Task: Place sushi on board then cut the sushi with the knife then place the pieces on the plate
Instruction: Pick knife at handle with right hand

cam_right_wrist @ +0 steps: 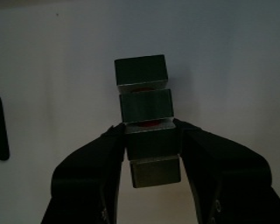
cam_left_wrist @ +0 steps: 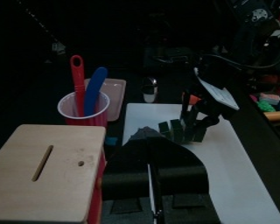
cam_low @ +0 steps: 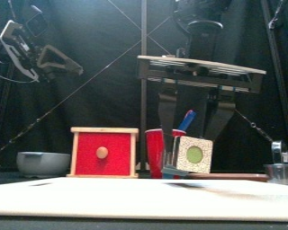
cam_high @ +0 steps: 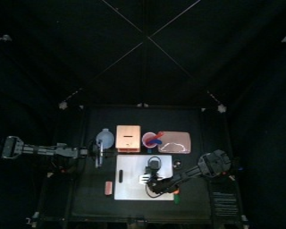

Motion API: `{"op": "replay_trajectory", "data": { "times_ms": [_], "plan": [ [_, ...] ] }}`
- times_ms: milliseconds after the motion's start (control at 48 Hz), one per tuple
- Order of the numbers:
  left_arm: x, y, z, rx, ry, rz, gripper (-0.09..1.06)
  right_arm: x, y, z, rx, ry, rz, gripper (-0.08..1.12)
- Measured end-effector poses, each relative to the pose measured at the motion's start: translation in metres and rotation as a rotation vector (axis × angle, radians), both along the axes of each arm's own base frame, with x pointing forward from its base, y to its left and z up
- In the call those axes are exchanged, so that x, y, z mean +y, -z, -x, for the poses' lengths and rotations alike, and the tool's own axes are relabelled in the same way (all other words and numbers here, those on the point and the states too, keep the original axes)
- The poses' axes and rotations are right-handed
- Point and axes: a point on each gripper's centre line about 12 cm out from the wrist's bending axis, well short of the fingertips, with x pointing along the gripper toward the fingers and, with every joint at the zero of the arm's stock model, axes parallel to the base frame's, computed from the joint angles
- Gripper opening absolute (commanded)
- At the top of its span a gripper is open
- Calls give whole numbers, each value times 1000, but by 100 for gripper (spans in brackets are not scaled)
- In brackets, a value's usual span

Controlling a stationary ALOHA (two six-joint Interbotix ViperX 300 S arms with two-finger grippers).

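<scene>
Legible text, labels, brands, numbers or signs: none found in any view. Surfaces seen close and recorded as unlettered: pale wooden box (cam_low: 104,153) with red drawer front, red cup (cam_low: 155,154), white cutting board (cam_high: 139,163), dark green sushi roll (cam_right_wrist: 145,96). All other surfaces too dark or too small to check for lettering.

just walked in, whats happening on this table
The right claw is shut on the sushi, over the board; I can't tell if they touch. The left claw hangs near the box. Both knives are in the cup, so nothing is cut yet.
</scene>
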Motion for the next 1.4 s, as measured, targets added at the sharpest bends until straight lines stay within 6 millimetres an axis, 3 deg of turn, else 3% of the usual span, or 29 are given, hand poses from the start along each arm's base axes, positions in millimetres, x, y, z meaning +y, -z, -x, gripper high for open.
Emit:
{"op": "replay_trajectory", "data": {
  "times_ms": [375,708,1062,1396],
  "plan": [
    [3,4,4,9,-16,-2,-1,2,10,-7,6,-1,5,94],
    [4,5,5,8,-20,-2,-1,0,12,-6,11,-17,15,95],
    [6,5,6,8,-26,1,-1,-16,-8,16,-75,-143,86,95],
    [7,6,7,12,-35,6,-1,-33,-13,47,-198,-331,70,95]
  ]
}}
